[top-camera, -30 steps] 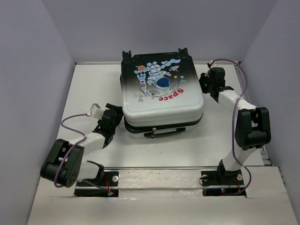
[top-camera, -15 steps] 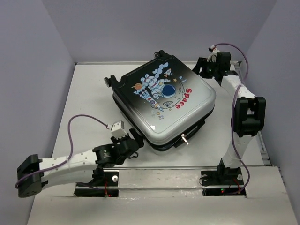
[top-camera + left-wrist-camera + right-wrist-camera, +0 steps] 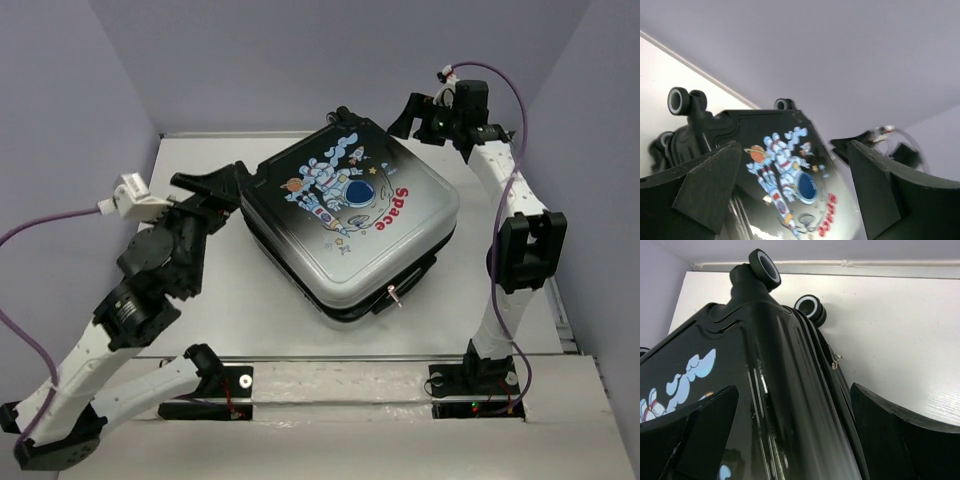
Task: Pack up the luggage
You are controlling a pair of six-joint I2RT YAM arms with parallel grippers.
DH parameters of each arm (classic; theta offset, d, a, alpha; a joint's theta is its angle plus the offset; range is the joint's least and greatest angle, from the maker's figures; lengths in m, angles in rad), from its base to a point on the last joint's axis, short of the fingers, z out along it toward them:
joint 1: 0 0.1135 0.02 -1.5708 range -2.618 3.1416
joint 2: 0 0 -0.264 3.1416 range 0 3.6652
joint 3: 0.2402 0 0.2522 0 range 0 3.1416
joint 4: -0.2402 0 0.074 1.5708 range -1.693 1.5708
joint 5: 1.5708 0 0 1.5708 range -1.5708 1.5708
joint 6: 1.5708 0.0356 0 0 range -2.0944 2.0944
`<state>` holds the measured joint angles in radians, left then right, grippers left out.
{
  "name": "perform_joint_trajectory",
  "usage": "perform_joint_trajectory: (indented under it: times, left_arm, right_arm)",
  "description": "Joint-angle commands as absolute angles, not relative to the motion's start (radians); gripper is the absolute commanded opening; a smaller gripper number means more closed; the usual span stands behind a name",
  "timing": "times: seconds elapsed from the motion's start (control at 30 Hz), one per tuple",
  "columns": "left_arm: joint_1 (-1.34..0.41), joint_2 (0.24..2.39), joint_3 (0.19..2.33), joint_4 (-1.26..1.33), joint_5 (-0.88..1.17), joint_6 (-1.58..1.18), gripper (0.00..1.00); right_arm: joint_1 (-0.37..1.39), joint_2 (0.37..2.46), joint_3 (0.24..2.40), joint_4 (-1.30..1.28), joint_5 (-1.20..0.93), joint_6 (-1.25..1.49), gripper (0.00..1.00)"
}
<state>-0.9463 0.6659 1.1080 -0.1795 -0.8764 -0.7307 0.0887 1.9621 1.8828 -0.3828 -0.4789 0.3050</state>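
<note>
Luggage (image 3: 350, 225): shell closed, lying flat on the white table (image 3: 250, 300), astronaut side up. It sits skewed near the middle, with the black wheels (image 3: 765, 265) toward the far wall.

Left gripper (image 3: 228, 190): jaws spread wide, nothing held. It is raised high, well above the case. Its wrist view shows both fingers (image 3: 705, 190) framing the printed shell, which lies beyond them. They do not touch it.

Right gripper (image 3: 415, 118): jaws spread wide too, also holding nothing. It is raised above the far-right corner. Its wrist view has the black shell edge filling the gap between the pads (image 3: 880, 440). Contact cannot be told there.
</note>
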Motion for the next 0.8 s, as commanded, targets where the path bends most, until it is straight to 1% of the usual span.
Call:
perform_joint_trajectory:
  times: [0.0, 0.07, 0.1, 0.13, 0.17, 0.23, 0.27, 0.3, 0.33, 0.37, 0.4, 0.53, 0.6, 0.77]
  left_arm:
    - [-0.571, 0.877, 1.163, -0.170, -0.464, -0.589, 0.99]
    - [-0.419, 0.989, 1.175, -0.157, -0.301, -0.594, 0.99]
    - [-0.357, 1.020, 1.172, -0.143, -0.175, -0.604, 0.99]
    - [-0.251, 1.076, 1.172, -0.114, -0.120, -0.612, 0.99]
    - [-0.212, 1.106, 1.175, -0.097, -0.033, -0.626, 0.99]
    - [-0.161, 1.196, 1.196, -0.081, 0.032, -0.630, 0.99]
    - [-0.129, 1.230, 1.224, -0.081, 0.079, -0.634, 0.99]
    - [-0.121, 1.259, 1.238, -0.078, 0.096, -0.635, 0.99]
    - [-0.115, 1.322, 1.271, -0.078, 0.103, -0.627, 0.99]
    - [-0.112, 1.354, 1.272, -0.089, 0.101, -0.624, 0.99]
    - [-0.109, 1.382, 1.301, -0.100, 0.098, -0.621, 0.99]
    - [-0.103, 1.479, 1.312, -0.081, 0.104, -0.630, 0.99]
    - [-0.101, 1.515, 1.312, -0.057, 0.124, -0.650, 0.99]
    - [-0.101, 1.575, 1.316, -0.017, 0.135, -0.696, 0.99]
  right_arm:
    - [0.092, 1.797, 1.882, -0.414, -0.396, 0.278, 1.00]
    - [0.092, 1.746, 1.836, -0.413, -0.382, 0.262, 1.00]
    - [0.092, 1.717, 1.815, -0.410, -0.359, 0.261, 1.00]
    - [0.092, 1.657, 1.766, -0.402, -0.332, 0.255, 1.00]
    - [0.092, 1.623, 1.740, -0.397, -0.316, 0.252, 1.00]
    - [0.092, 1.557, 1.680, -0.387, -0.290, 0.253, 1.00]
    - [0.092, 1.489, 1.613, -0.373, -0.281, 0.258, 1.00]
    - [0.092, 1.450, 1.574, -0.365, -0.282, 0.265, 1.00]
    - [0.092, 1.368, 1.477, -0.330, -0.296, 0.282, 1.00]
    - [0.092, 1.367, 1.476, -0.296, -0.305, 0.294, 1.00]
    - [0.092, 1.277, 1.366, -0.266, -0.311, 0.307, 1.00]
    - [0.092, 1.122, 1.179, -0.172, -0.362, 0.354, 1.00]
    - [0.092, 1.074, 1.116, -0.166, -0.396, 0.367, 1.00]
    - [0.092, 0.994, 1.037, -0.149, -0.429, 0.376, 1.00]
